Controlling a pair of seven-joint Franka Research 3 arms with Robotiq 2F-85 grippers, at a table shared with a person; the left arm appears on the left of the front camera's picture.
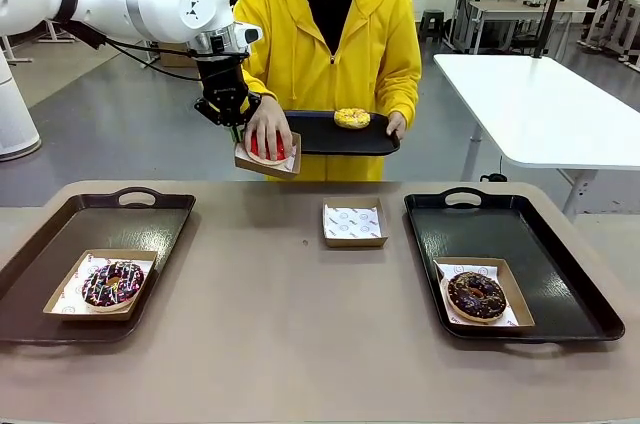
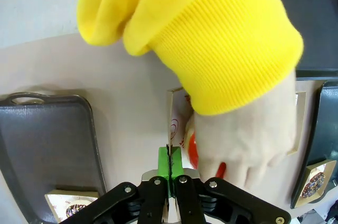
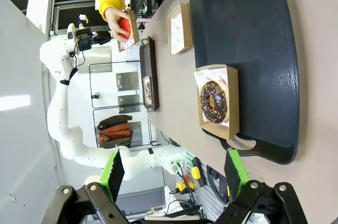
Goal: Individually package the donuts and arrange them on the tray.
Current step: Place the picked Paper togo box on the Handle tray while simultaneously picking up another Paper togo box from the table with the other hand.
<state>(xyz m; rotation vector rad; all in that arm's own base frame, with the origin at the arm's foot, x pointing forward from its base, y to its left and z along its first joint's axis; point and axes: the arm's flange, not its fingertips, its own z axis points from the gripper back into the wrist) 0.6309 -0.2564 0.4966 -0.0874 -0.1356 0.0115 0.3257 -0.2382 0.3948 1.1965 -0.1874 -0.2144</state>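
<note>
My left gripper (image 1: 238,127) is shut on the edge of a shallow cardboard box (image 1: 270,169), holding it in the air over the table's far edge. A person's hand (image 1: 266,124) presses the red donut (image 1: 281,152) into that box. In the left wrist view the green pads (image 2: 164,167) pinch the box wall (image 2: 174,113), with the red donut (image 2: 192,149) under the hand. The yellow donut (image 1: 352,118) lies on a black tray (image 1: 330,142) that the person holds. The purple sprinkled donut (image 1: 113,284) and the chocolate donut (image 1: 476,296) lie boxed. My right gripper (image 3: 175,174) is open.
The purple donut's box rests on the left tray (image 1: 60,234), and the chocolate donut's box on the right tray (image 1: 540,244). An empty paper-lined box (image 1: 354,223) stands at the table's middle. A white table (image 1: 540,104) stands behind at the right.
</note>
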